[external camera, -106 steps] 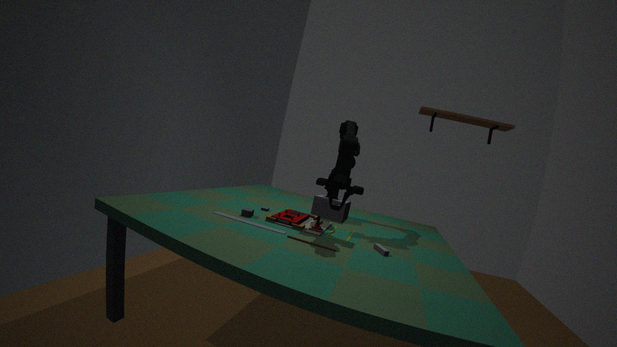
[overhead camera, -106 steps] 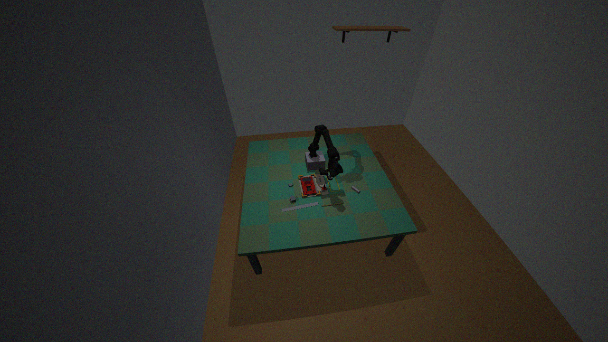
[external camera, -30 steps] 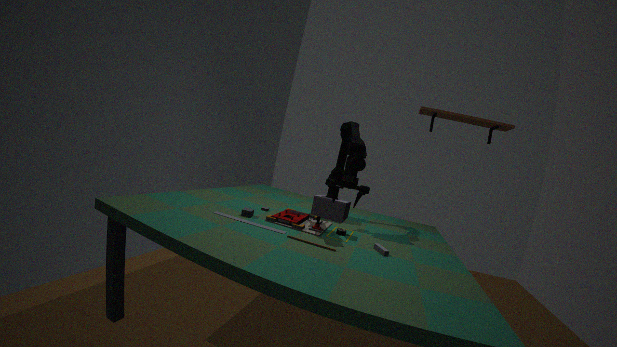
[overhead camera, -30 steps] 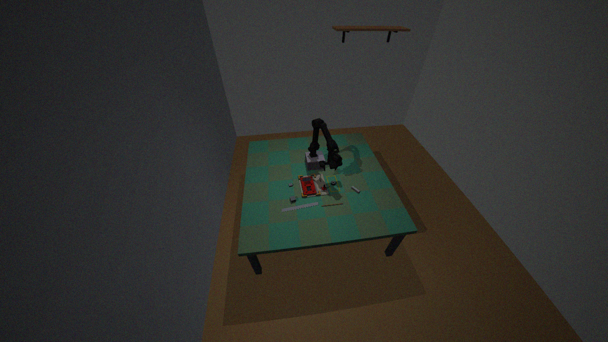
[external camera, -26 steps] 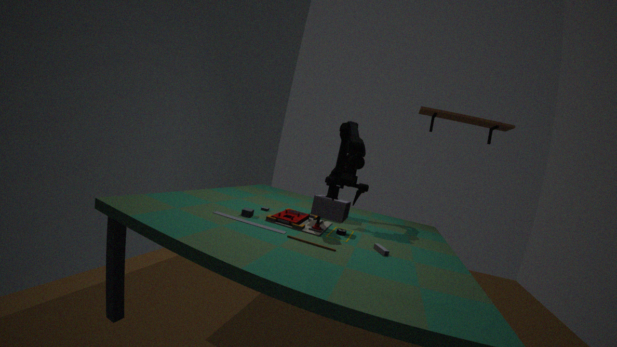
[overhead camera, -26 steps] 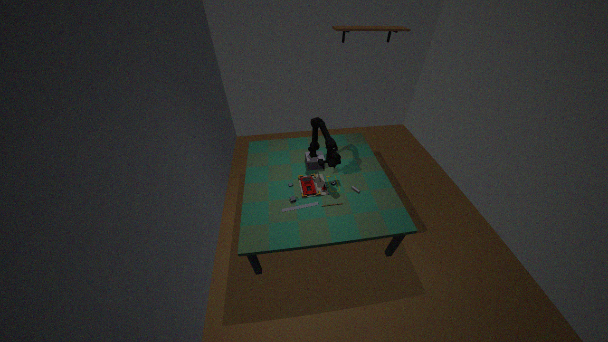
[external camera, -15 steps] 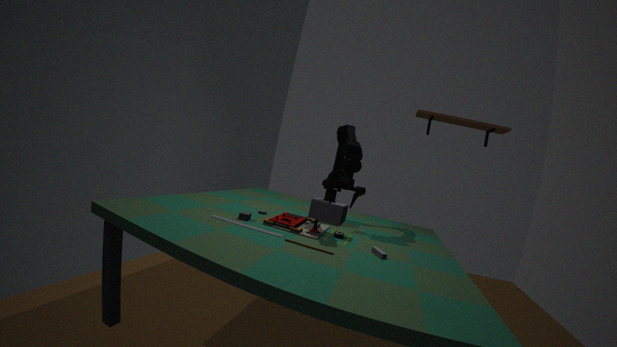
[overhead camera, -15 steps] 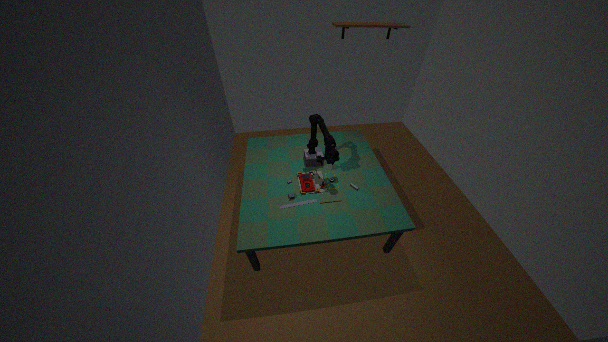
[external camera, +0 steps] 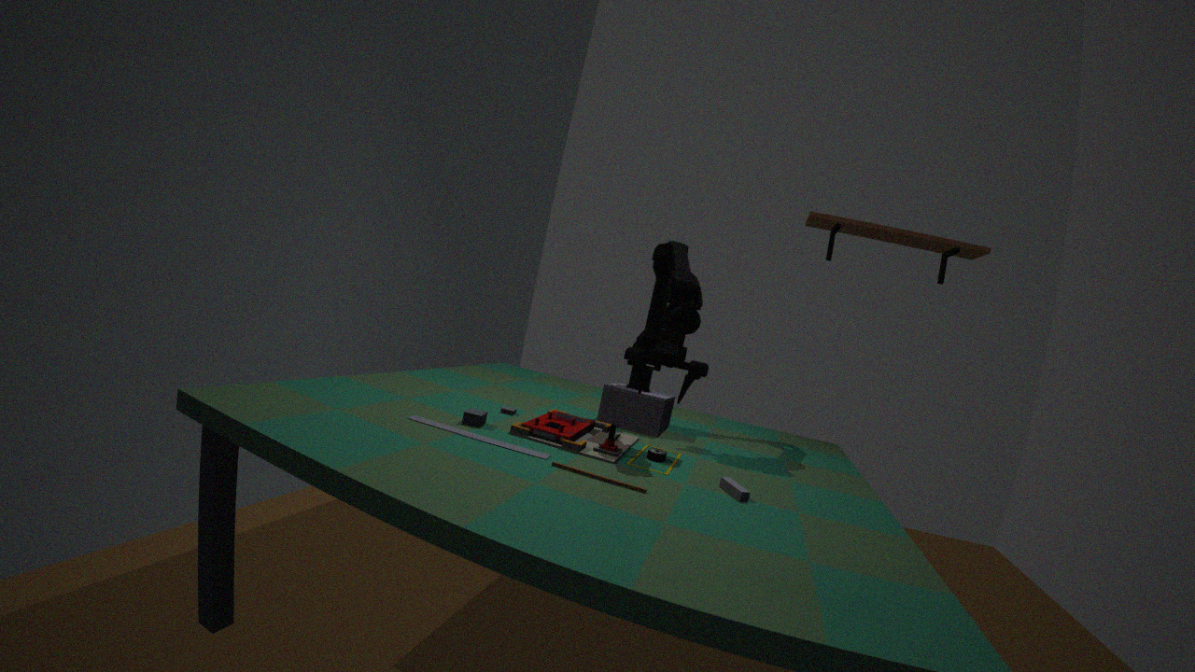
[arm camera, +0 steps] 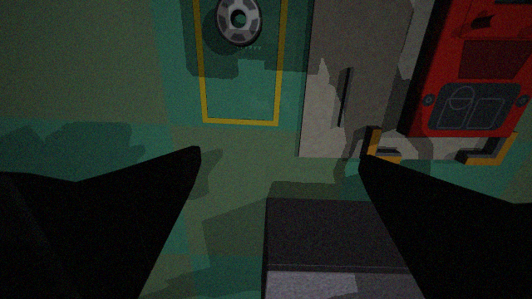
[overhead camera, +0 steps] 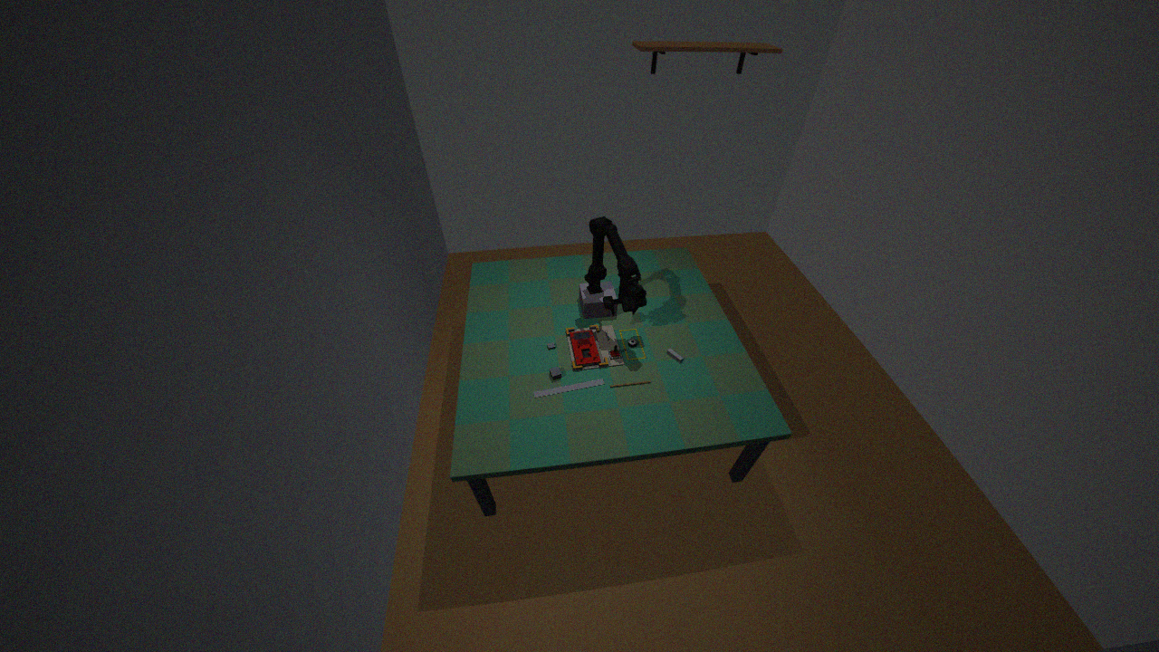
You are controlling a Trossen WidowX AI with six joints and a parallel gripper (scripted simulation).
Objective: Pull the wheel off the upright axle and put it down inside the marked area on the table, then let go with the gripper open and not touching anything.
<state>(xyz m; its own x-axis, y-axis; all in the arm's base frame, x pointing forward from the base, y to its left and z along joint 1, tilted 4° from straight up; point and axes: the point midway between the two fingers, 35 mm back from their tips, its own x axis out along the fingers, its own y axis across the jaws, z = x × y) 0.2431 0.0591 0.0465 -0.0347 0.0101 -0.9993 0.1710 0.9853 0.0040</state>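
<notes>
Looking at the pincer (external camera: 662, 397) (arm camera: 281, 158) first: it's spread wide with nothing in it, hanging above the bench (overhead camera: 541, 434) (external camera: 534, 510) (arm camera: 83, 83). The wheel (overhead camera: 633, 342) (external camera: 656, 455) (arm camera: 238, 18) lies flat inside the yellow outline (overhead camera: 645, 349) (external camera: 673, 464) (arm camera: 241, 121), hub hole facing up, well apart from both fingertips. In the wrist view it sits up past the tips, roughly on the line between them, so the pincer is back on the arm-base side of it. Being flat and round, it has no long axis to line up with anyway. Only one arm here, so no question of which is nearer. The upright axle (overhead camera: 616, 349) (external camera: 611, 436) stands on the pale board (overhead camera: 622, 362) (external camera: 628, 447) (arm camera: 320, 137) just beside the outline, with the red chassis (overhead camera: 585, 349) (external camera: 557, 425) (arm camera: 440, 83) beyond it. Grey block (overhead camera: 675, 355) (external camera: 734, 489) is off on the other side, not in the way. The pale base box (overhead camera: 598, 302) (external camera: 635, 409) (arm camera: 324, 237) is what I'd watch, since it's near the pincer. Imo the job's basically done; just lift or hold clear, don't swing low over the wheel.
</notes>
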